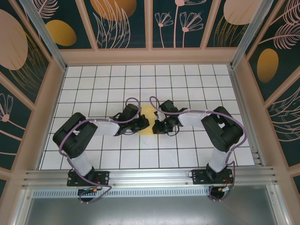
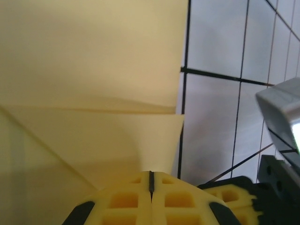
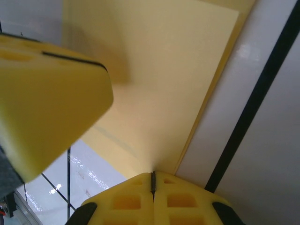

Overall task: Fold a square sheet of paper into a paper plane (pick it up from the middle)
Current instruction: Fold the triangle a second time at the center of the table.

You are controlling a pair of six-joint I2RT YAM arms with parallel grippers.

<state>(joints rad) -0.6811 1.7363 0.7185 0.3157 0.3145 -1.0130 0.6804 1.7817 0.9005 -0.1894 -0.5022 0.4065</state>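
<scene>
Top external: paper between two shut jaws

The square sheet of paper point(image 1: 149, 115) lies mid worktop point(image 1: 140, 79). The left gripper point(image 1: 142, 124) is at its left edge, the right gripper point(image 1: 157, 125) at its right, a little nearer. Both jaws are squeezed shut; I cannot tell if they pinch it. It is pale yellow, folded, with more than one crease.

Table point(image 1: 140, 159): white tiles, dark grid lines, glossy. Frame point(image 1: 150, 56): pale wood, boxing the table on three sides. Wall panels point(image 1: 122, 23): dark teal, printed with pale leaves, stemmed flowers and orange ovals. Rails point(image 1: 150, 176): aluminium, along the near edge. Perforated strip point(image 1: 154, 192): just below the rails. Grey metal sheet point(image 1: 150, 208): nearest, plain.
</scene>
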